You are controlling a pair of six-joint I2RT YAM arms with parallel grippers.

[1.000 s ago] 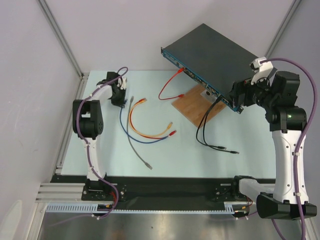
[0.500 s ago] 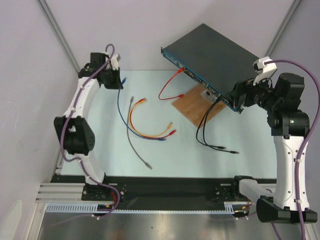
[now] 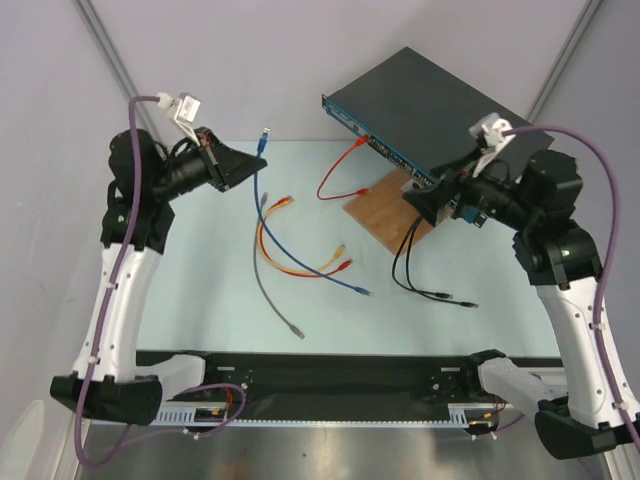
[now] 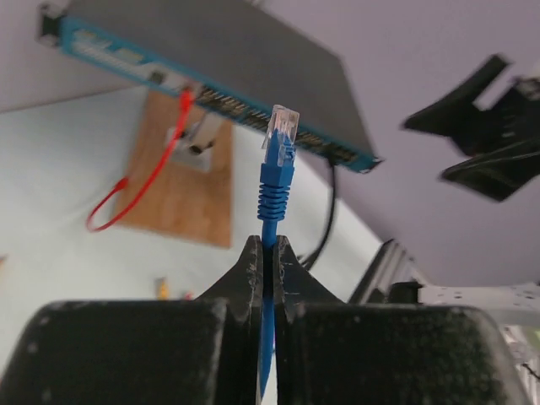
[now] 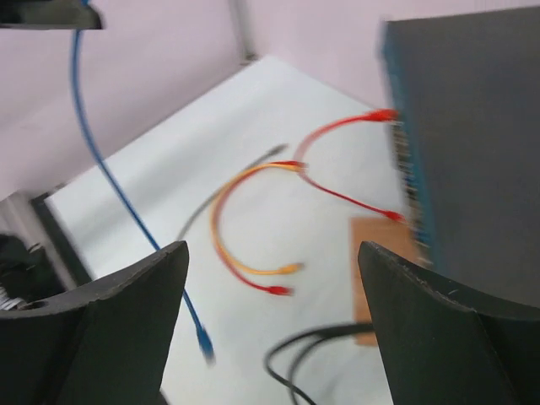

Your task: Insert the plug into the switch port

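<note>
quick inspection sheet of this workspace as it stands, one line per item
surface: pale blue table, wooden board on it
job's things: switch, blue face toward the arms; blue cable, plug raised in the air
clutter: nothing seen beyond loose cables
grippers: left gripper jaws shut on blue cable; right gripper jaws open, empty
cables: red cable and black cables at the switch's front; orange cable, grey cable loose
surroundings: pale walls, metal frame posts

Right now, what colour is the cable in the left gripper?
The cable is blue, its plug clear; the left wrist view shows it best.
</note>
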